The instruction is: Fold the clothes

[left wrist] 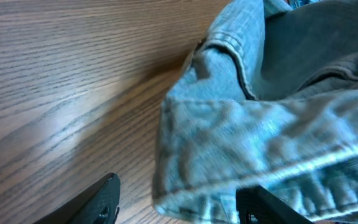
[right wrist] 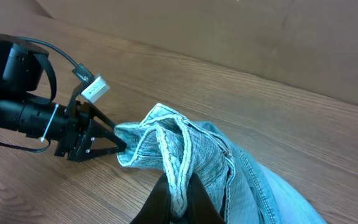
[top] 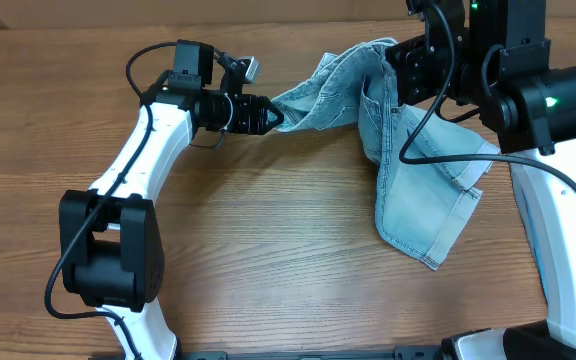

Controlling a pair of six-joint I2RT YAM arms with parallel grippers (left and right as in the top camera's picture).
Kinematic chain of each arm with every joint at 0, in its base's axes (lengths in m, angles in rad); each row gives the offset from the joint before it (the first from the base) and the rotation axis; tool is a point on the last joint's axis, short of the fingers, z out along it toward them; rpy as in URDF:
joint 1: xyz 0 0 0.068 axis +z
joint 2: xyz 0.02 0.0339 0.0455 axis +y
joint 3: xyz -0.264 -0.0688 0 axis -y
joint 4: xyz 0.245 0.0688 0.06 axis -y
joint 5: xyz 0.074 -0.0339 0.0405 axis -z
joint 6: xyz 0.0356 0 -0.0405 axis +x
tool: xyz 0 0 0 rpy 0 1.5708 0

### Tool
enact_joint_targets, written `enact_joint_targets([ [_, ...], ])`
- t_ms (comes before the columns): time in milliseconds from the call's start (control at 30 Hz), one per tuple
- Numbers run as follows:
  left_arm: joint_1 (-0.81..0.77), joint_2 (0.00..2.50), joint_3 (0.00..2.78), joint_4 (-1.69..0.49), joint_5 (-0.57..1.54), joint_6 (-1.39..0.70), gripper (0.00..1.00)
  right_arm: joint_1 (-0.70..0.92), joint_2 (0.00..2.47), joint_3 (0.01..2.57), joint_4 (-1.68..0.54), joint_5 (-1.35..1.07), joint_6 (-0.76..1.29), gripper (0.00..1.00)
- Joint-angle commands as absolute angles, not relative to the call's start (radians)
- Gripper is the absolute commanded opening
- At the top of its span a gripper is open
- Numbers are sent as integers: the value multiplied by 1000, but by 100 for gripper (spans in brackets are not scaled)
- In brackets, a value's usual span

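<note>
Pinching a fold of the denim shorts point(top: 413, 190) between fingers pressed tight together, the right gripper point(right wrist: 180, 191) holds one end of the garment up off the wooden table point(top: 268, 250) at its far side, as we see from overhead. From that grip the pale blue cloth drapes down toward the near right, where a leg hangs above the wood with its whitish frayed hem point(top: 436, 262) nearest us. A second stretch of denim runs leftward from the raised bunch to a thick stitched corner, and the left gripper point(top: 274, 116) sits right at that corner. In the left wrist view we find its jaws standing apart with the corner of the shorts lying between them. The finger point(left wrist: 101, 202) at that picture's left is clear of the cloth, bare wood showing in the gap. The other finger sits against or under the fabric edge, and we cannot tell which. The right wrist view shows the left gripper's dark tips aimed at the same corner.
</note>
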State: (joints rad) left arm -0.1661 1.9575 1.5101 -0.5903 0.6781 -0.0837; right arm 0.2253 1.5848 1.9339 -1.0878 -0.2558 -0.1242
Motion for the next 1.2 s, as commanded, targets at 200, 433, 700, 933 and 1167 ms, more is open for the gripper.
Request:
enact_joint_targets([
  [200, -194, 1935, 1610, -546, 661, -143, 4, 230, 1549, 1973, -1071, -267, -133, 4],
  [433, -189, 1835, 2037, -814, 411, -142, 4, 230, 1470, 2019, -1065, -267, -162, 4],
  [700, -189, 1686, 2283, -885, 114, -142, 4, 229, 1388, 2032, -913, -263, -313, 4],
  [933, -189, 1513, 2315, -821, 68, -145, 4, 227, 1333, 2075, -876, -222, -330, 4],
  [1167, -190, 1398, 2315, -862, 97, -313, 4, 227, 1230, 2111, -914, -224, -197, 4],
])
